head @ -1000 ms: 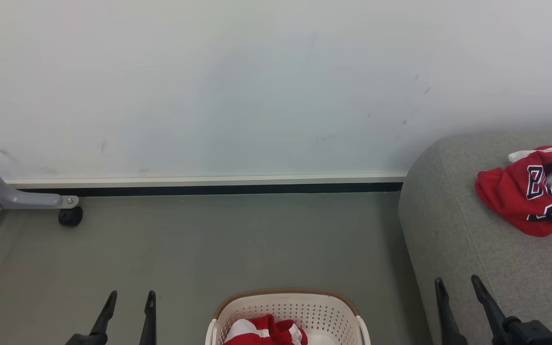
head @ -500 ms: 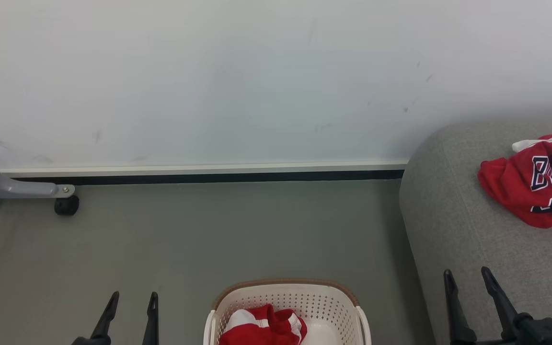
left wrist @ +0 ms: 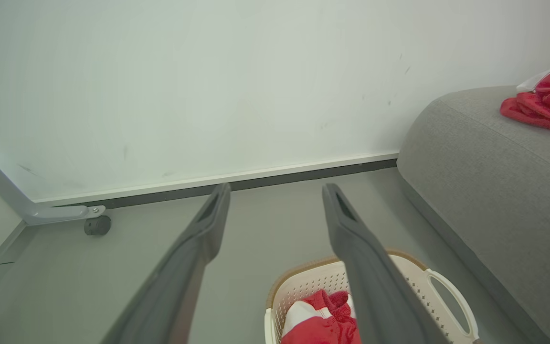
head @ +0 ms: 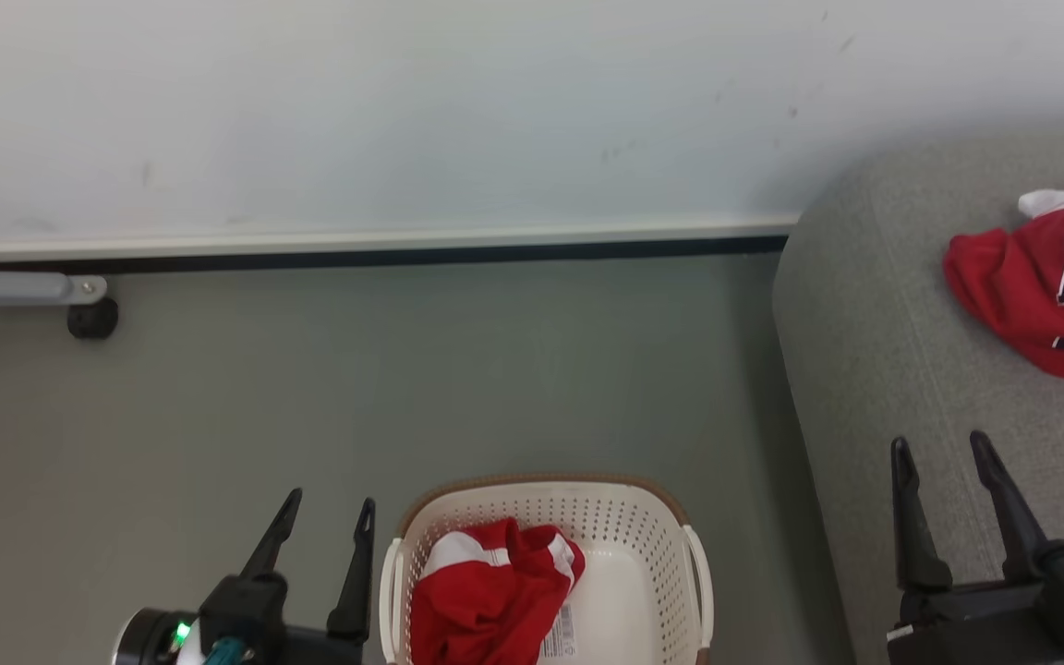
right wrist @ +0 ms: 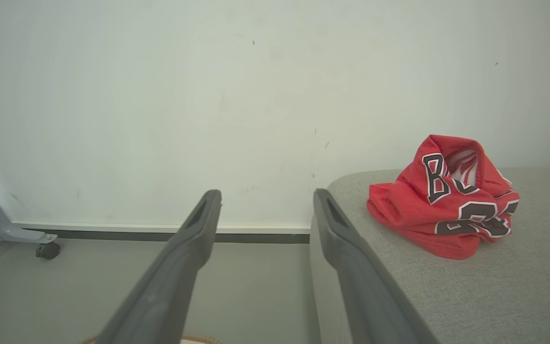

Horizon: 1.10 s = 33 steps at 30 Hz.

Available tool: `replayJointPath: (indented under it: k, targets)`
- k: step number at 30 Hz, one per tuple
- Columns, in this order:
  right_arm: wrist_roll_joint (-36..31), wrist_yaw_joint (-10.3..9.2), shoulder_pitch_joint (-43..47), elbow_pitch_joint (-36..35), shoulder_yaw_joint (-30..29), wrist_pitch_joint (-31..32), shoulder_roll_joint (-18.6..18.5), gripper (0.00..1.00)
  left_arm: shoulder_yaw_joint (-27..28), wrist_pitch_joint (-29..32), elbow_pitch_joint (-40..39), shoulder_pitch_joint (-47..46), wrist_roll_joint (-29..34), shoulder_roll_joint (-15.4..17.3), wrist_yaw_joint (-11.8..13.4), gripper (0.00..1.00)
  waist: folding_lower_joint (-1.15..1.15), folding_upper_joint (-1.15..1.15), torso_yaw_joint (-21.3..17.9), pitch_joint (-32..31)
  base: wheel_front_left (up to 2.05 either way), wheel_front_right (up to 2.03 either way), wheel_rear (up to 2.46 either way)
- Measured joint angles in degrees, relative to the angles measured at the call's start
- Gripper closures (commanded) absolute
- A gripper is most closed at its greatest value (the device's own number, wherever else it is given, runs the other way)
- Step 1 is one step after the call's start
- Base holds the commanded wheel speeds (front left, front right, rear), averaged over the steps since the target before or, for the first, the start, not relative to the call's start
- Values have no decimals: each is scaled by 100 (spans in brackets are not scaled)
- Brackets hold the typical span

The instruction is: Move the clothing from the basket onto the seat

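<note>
A cream-white perforated basket (head: 643,536) with a brown rim sits on the floor at the bottom centre. Inside it lies a crumpled red garment with white stripes (head: 486,591), also seen in the left wrist view (left wrist: 320,320). A second red garment with block lettering (head: 1040,277) rests on the grey sofa (head: 883,369) at the right, its lettering plain in the right wrist view (right wrist: 447,200). My left gripper (head: 327,517) stands open and empty just left of the basket. My right gripper (head: 943,453) hangs open and empty over the sofa's front part.
A white wall with a pale skirting board (head: 384,242) closes the far side. A grey metal leg with a black caster (head: 91,319) stands at the far left on the grey floor (head: 403,369).
The head camera has tipped downward, so wall, sofa and basket sit differently in view and more of the basket shows. Both grippers reach higher in view, still open.
</note>
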Motion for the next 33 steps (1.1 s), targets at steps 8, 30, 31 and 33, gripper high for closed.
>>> replayJointPath:
  k: [8, 30, 31, 33]
  targets:
    - [-86, -16, -371, -183, -38, 16, -64, 0, -341, 156, 614, -554, 162, -234, -151, 0, 0, 0, -149, 493, 0, 0, 0]
    - [-218, -16, -1307, -764, -78, 260, -167, 0, -838, 599, 2560, -2040, 532, -762, -240, 0, 0, 1, -736, 2123, 0, 0, 0]
    - [-224, -16, -1328, -794, -80, 261, -170, 0, -867, 604, 2613, -2112, 550, -765, -242, 0, 1, 1, -757, 2199, 0, 0, 0]
    - [-241, -16, -1368, -854, -81, 265, -171, 0, -923, 622, 2725, -2258, 593, -771, -245, 0, 0, 1, -798, 2353, 0, 0, 0]
